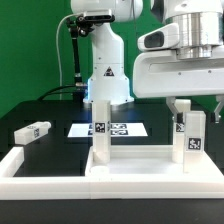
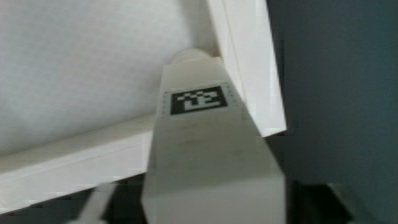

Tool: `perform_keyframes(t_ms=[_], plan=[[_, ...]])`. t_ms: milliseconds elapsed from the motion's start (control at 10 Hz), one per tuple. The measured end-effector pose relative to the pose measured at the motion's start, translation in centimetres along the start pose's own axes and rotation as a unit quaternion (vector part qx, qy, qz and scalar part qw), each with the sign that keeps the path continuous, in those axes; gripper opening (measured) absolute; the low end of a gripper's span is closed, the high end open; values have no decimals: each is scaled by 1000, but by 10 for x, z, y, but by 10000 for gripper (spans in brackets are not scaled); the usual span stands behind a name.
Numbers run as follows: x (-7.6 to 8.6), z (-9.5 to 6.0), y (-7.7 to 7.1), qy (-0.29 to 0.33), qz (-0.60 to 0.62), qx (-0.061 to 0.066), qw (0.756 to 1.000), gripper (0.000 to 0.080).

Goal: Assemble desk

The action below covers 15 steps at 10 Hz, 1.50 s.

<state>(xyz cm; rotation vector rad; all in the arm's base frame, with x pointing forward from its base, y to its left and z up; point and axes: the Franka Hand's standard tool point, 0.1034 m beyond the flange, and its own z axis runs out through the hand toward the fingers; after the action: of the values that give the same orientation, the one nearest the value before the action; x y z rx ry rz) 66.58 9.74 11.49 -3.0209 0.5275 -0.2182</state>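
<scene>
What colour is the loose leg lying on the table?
White leg, with black-and-white tags; exterior view.

On the surface, the panel lies in front with three legs standing on it. Behind lies the marker board. A loose leg lies toward the exterior view's left, just behind the rail.

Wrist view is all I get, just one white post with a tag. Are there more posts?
Observer: Yes. A middle post stands upright at the panel, to the exterior view's left of your right post.
Operator: Any lying down?
Observer: One loose post lies on the table, off the panel, far to the exterior view's left.
Operator: Are the fingers squeezing mine?
Observer: No. The fingers hang open by its top.
</scene>
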Motion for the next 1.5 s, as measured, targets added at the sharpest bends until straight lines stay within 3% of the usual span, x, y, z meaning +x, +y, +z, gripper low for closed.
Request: perform_keyframes(t_ms=[100,300,500,1000,1100,1200,1400,1500], plan=[[2,0,5,1,26,-5,1000,305],[4,-1,12,4,63,-15,998,305],[6,-2,22,8,120,-36,992,305],[8,-2,31,8,144,-42,989,307],[9,-5,33,4,143,-38,989,383],[16,-20,42,1,147,-27,989,383],[34,-62,64,3,130,-13,991,626],[42,-80,78,6,112,-8,994,626]])
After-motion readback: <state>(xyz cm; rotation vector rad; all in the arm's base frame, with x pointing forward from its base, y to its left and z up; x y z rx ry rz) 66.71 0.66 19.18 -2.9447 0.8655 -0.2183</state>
